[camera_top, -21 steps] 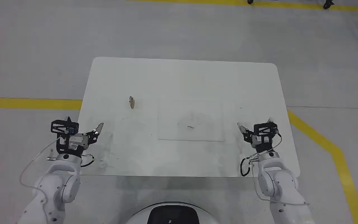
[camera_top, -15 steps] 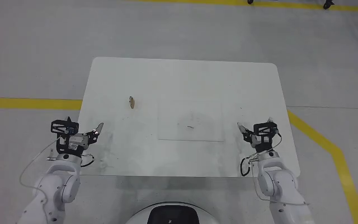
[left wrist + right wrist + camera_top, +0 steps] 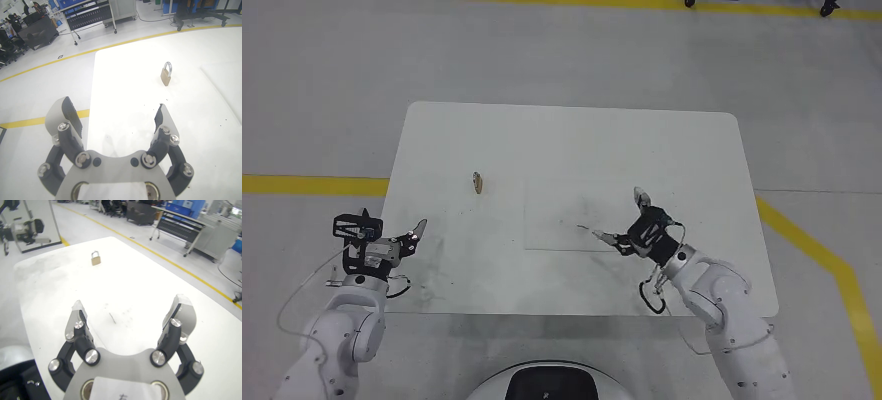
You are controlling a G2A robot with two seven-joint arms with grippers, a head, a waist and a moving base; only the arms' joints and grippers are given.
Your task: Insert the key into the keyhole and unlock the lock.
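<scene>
Brass padlock (image 3: 166, 75) stands upright on the white table (image 3: 572, 140). Right claw (image 3: 129, 303), wide open and empty, hovers near the key (image 3: 112, 317). Left claw (image 3: 113, 104) likewise gapes empty.

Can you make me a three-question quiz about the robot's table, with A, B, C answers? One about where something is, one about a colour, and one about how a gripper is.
1. Where is the key?
A) on the table, just ahead of the right gripper
B) in the keyhole
C) on the floor

2. What colour is the padlock body?
A) blue
B) brass-gold
C) red

3. How is the right gripper?
A) shut on the key
B) shut on the padlock
C) open, holding nothing

Answers:
1 A, the right wrist view shows it lying flat before the gripper.
2 B, a golden body under a silver shackle.
3 C, its jaws stand wide apart with only table between.
</scene>
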